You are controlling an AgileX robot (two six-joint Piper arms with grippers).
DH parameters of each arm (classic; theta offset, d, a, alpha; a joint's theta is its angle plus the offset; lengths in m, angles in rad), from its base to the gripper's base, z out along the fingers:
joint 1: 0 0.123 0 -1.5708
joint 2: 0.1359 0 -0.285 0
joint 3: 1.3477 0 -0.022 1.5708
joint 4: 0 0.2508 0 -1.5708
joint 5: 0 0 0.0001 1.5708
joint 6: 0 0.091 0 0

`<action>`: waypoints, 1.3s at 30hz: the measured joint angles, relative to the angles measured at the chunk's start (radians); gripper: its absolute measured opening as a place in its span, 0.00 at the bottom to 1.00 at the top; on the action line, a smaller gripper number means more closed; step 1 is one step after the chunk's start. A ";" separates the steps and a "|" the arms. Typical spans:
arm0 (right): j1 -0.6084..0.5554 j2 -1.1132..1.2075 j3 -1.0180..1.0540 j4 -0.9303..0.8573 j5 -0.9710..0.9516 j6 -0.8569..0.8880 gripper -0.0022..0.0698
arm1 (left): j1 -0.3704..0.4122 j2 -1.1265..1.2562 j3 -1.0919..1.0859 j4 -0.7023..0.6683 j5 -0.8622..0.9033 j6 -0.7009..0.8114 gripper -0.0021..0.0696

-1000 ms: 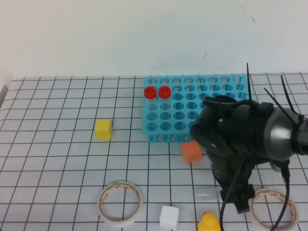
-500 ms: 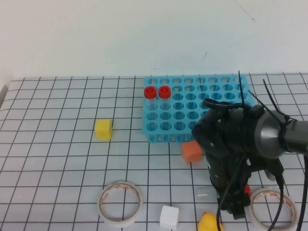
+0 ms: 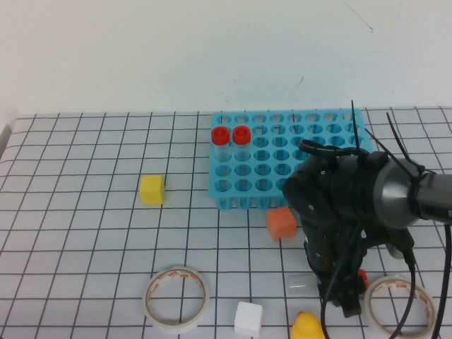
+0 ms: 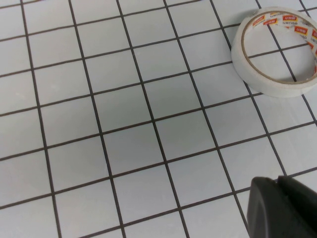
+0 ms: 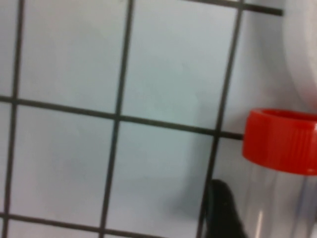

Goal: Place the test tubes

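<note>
A blue test tube rack (image 3: 282,203) stands at the back right, with two red-capped tubes (image 3: 221,135) (image 3: 241,134) upright in its far left holes. A third tube (image 3: 302,285) lies flat on the table in front, its red cap (image 3: 362,277) pointing right. My right gripper (image 3: 340,288) is down over this tube, open, fingers astride it. In the right wrist view one dark fingertip (image 5: 223,210) sits beside the clear glass under the red cap (image 5: 280,141). My left gripper (image 4: 278,182) is shut and empty above bare table, out of the high view.
An orange cube (image 3: 281,223) lies just in front of the rack. A yellow cube (image 3: 152,189) is at the left. Along the front edge are a tape roll (image 3: 176,298), a white cube (image 3: 248,318), a yellow duck (image 3: 307,327) and a second tape roll (image 3: 400,304).
My right arm has sunk lower over the lying tube, and the tube's red cap now shows beside the gripper. The left gripper has not moved.
</note>
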State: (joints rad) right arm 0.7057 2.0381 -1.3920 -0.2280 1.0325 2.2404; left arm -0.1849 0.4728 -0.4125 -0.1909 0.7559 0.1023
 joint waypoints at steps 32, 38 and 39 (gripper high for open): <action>-0.002 -0.008 -0.283 -0.038 0.169 -0.625 0.36 | 0.000 0.000 0.000 0.000 0.002 0.000 0.03; -0.002 -0.011 -0.384 -0.063 0.175 -0.837 0.36 | 0.000 0.000 0.000 0.000 0.002 0.000 0.03; -0.002 -0.013 -0.399 -0.065 0.178 -0.873 0.36 | 0.000 0.000 0.000 0.000 0.002 0.000 0.03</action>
State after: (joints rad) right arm 0.7034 2.0249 -1.7914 -0.2928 1.2100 1.3671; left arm -0.1849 0.4728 -0.4125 -0.1909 0.7581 0.1023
